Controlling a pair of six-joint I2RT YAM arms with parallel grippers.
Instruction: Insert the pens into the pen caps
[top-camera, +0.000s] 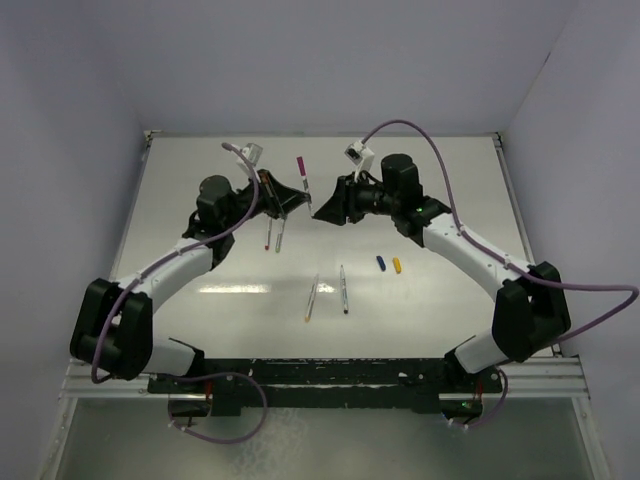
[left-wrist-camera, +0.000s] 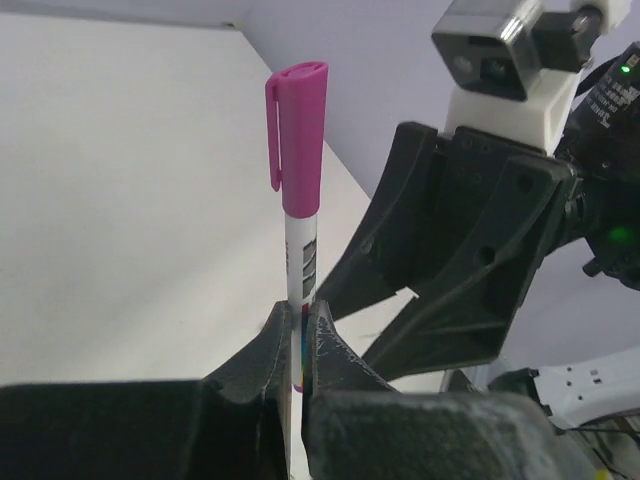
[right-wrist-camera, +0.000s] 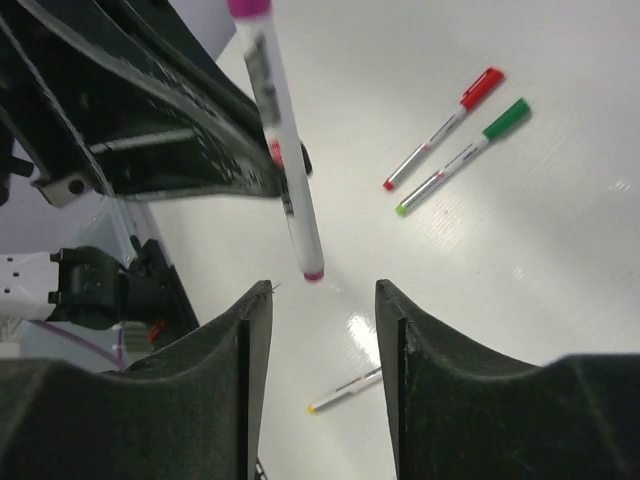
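My left gripper (top-camera: 296, 203) is shut on a silvery pen (left-wrist-camera: 299, 255) that wears the purple cap (left-wrist-camera: 300, 130), and holds it above the table. The capped pen also shows in the top view (top-camera: 301, 175) and in the right wrist view (right-wrist-camera: 283, 170). My right gripper (right-wrist-camera: 320, 300) is open and empty, just beside the pen's lower end; it faces the left gripper (top-camera: 308, 198). Two capped pens lie together, one red (right-wrist-camera: 445, 125) and one green (right-wrist-camera: 465, 155). Two bare pens lie mid-table, one yellow-tipped (top-camera: 311, 298) and one dark-tipped (top-camera: 344, 289). The blue cap (top-camera: 381, 263) and yellow cap (top-camera: 397, 265) lie loose to their right.
The white table (top-camera: 200, 320) has raised side rails and lilac walls at the back and sides. The red and green capped pens (top-camera: 274, 236) lie just below my left gripper. My right gripper's black fingers (left-wrist-camera: 450, 250) fill the right of the left wrist view.
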